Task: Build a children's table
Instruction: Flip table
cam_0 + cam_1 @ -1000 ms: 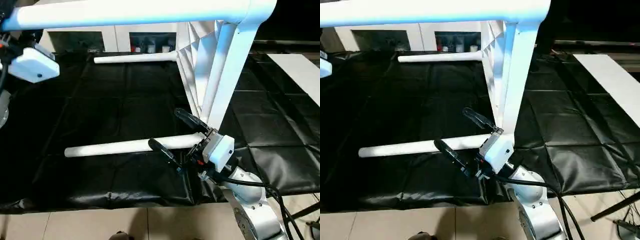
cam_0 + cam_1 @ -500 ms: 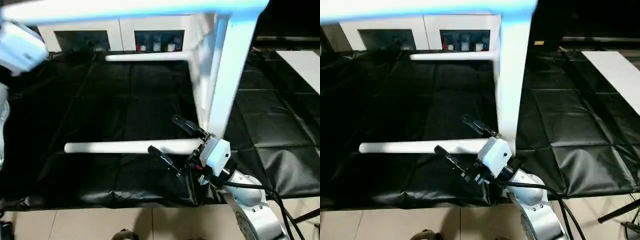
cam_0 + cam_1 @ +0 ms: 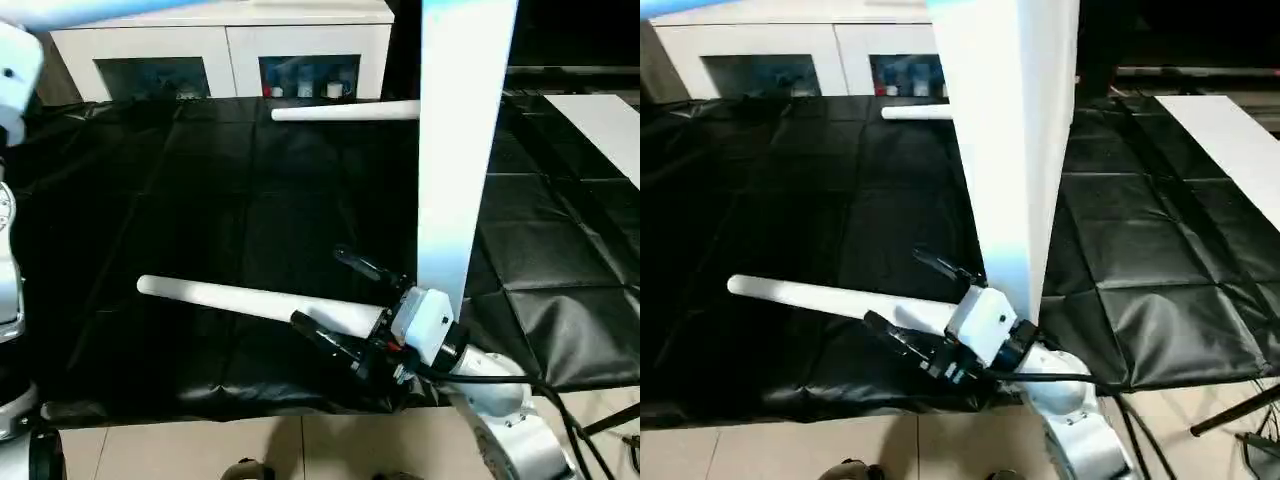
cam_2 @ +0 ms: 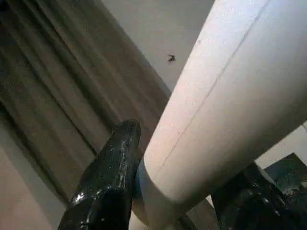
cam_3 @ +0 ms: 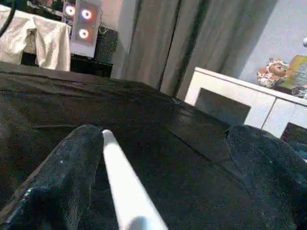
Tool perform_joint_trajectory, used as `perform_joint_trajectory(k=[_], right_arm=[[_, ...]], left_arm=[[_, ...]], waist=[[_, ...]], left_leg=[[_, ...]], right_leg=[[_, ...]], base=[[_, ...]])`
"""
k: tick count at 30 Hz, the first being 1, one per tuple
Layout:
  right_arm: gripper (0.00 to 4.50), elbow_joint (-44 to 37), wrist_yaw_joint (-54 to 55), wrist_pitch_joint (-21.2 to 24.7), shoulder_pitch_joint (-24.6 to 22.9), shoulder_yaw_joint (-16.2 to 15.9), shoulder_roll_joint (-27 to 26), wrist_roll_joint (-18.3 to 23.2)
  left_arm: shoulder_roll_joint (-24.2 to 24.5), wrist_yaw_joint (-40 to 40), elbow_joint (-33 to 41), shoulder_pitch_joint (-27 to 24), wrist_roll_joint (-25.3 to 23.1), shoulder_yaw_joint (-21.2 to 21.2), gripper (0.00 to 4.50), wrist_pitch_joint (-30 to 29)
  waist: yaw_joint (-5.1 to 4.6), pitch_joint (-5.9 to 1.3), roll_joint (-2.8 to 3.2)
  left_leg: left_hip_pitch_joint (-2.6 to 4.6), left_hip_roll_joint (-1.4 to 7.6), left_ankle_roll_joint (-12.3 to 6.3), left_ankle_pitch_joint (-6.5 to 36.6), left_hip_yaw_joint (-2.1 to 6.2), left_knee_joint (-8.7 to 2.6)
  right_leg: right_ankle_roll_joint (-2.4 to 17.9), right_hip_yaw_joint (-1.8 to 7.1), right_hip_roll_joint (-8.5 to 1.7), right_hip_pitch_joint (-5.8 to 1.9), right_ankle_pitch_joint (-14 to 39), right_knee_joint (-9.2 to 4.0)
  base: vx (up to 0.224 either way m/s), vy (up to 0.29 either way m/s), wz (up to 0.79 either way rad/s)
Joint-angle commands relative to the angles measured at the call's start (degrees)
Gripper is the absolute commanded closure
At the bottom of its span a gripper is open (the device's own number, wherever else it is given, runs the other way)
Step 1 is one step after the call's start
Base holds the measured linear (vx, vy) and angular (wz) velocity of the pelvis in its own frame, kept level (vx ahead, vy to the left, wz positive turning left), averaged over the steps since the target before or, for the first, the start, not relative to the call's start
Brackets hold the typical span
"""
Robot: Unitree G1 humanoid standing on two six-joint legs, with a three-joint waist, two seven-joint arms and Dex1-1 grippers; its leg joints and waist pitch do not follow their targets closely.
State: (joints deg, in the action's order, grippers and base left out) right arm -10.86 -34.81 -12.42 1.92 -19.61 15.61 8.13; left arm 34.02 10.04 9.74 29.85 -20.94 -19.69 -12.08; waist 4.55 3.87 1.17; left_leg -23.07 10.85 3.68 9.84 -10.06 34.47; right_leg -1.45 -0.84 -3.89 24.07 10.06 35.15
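Since earlier frame, tabletop (image 3: 455, 150) swung edge-on, ribbed underside gone from my sight; low leg (image 3: 260, 301) now slants across black mat (image 3: 200, 200). Tabletop stands upright right of mat's middle. Far leg (image 3: 345, 111) juts from it toward mat's back edge, near white cabinet (image 3: 220, 45). Right gripper (image 3: 345, 305) spread wide, straddling low leg, gripping nothing. Left gripper (image 4: 192, 191) clenched on raised leg (image 4: 225, 110), black fingers (image 4: 108, 187) pressed to both sides.
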Motion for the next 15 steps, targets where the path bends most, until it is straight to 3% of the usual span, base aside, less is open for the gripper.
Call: perform_joint_trajectory(k=[1, 6, 8, 11, 15], right_arm=[[0.00, 0.03, 0.01, 1.10, 1.07, 2.63, 0.69, 0.81], [0.00, 1.52, 0.27, 0.77, 1.75, 3.33, 1.07, 0.56], [0.00, 2.61, 0.60, 0.97, 1.85, 3.62, 1.37, -0.02], [0.00, 4.22, 0.52, 2.60, 2.12, 4.17, 1.87, -0.06], [0.00, 4.73, 0.25, 2.39, 2.37, 4.20, 2.18, 0.05]], left_arm=[[-0.70, 1.35, 0.87, 1.78, 7.85, -4.02, 2.64, -1.96], [1.18, 7.06, 1.43, -0.22, 8.41, 0.24, 2.64, 0.48], [2.41, 9.53, 2.24, -2.31, 6.51, 4.07, 2.64, 2.31], [3.36, 11.87, 3.47, -4.20, 4.15, 8.78, 2.64, 3.56], [2.57, 12.62, 4.90, -4.07, 4.55, 10.05, 2.64, 2.89]], waist=[[-0.08, -3.60, -0.15], [-0.03, -3.60, -0.12], [0.00, -3.48, -0.12], [0.18, -3.19, -0.03], [0.05, -3.01, -0.15]], left_leg=[[1.25, 1.53, -1.71, 14.97, 0.93, -4.45], [1.23, 1.51, -1.71, 14.57, 0.86, -4.45], [1.24, 1.55, -1.69, 15.09, 0.88, -4.55], [1.64, 1.73, -1.01, 18.63, 0.89, -4.82], [1.39, 1.55, 0.02, 20.21, 1.00, -4.99]], right_leg=[[9.91, 1.34, -2.59, -2.04, 10.59, -3.81], [10.30, 1.35, -2.60, -2.07, 9.42, -3.72], [10.29, 1.33, -2.63, -2.04, 9.90, -3.78], [9.58, 1.45, -2.65, -1.68, 14.32, -4.35], [8.14, 1.49, -2.78, -1.72, 18.17, -4.49]], base=[[0.000, 0.000, 0.00], [0.000, 0.000, 0.00], [0.000, 0.000, 0.00], [0.000, 0.000, 0.00], [0.000, 0.000, 0.00]])
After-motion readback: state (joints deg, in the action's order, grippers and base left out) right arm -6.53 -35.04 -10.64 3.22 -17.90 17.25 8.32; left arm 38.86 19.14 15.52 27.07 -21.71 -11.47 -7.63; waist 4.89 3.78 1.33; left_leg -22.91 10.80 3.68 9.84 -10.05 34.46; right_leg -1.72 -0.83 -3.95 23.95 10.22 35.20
